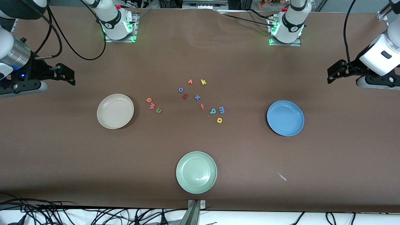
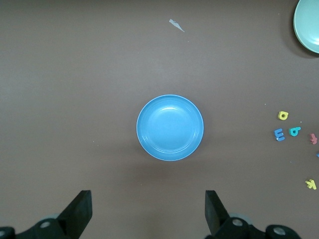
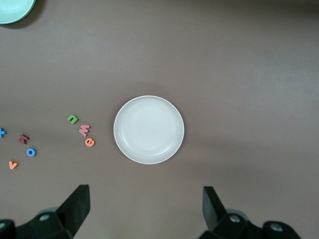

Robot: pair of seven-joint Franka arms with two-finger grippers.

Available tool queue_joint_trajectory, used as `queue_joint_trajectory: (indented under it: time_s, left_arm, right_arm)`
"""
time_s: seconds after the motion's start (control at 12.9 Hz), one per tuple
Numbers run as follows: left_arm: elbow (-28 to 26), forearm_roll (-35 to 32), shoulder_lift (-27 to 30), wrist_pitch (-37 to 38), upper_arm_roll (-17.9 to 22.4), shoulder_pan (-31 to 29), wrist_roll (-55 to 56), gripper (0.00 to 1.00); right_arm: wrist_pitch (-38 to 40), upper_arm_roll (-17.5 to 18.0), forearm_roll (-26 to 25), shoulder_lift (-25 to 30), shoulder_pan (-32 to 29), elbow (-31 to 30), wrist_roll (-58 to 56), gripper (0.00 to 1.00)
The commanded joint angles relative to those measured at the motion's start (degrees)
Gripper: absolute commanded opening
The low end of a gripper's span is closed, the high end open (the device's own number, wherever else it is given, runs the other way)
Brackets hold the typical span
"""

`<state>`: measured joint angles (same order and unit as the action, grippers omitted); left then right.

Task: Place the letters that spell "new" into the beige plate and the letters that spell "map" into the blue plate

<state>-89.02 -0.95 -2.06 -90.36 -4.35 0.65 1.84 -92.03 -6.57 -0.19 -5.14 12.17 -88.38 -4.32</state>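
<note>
The beige plate (image 1: 115,111) (image 3: 148,129) lies toward the right arm's end of the table, with nothing in it. Beside it lie the orange e (image 1: 149,100) (image 3: 89,142), red-pink w (image 1: 152,106) (image 3: 84,130) and green n (image 1: 158,110) (image 3: 73,119). The blue plate (image 1: 285,118) (image 2: 170,127) lies toward the left arm's end, holding nothing. Near the table's middle lie the blue m (image 1: 221,109) (image 2: 279,134), teal a (image 1: 213,111) (image 2: 294,131) and yellow p (image 1: 219,120) (image 2: 283,115). My right gripper (image 1: 69,75) (image 3: 145,206) hangs open over bare table by the beige plate. My left gripper (image 1: 331,74) (image 2: 148,209) hangs open by the blue plate.
A pale green plate (image 1: 196,172) sits nearest the front camera. Other letters lie mid-table: orange v (image 1: 190,82), yellow k (image 1: 203,82), blue o (image 1: 180,89), blue x (image 1: 197,97), red f (image 1: 202,106) and a dark red one (image 1: 185,96). A small pale scrap (image 1: 282,177) lies on the table.
</note>
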Motion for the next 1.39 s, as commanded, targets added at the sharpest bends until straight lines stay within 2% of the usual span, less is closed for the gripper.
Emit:
queue_joint_trajectory:
  time_s: [0.0,1.32]
  left_arm:
    - [1.74,0.95,-0.66,1.24,-0.13,-0.39,0.27,1.00]
    - [1.74,1.04,-0.75,1.15,-0.13,-0.30,0.27,1.00]
  right_arm:
    - [0.28,-0.02,-0.16,0.04,-0.13,0.49,0.89,1.00]
    - [0.36,-0.63,-0.16,-0.67,-0.48,0.31,0.54,1.00]
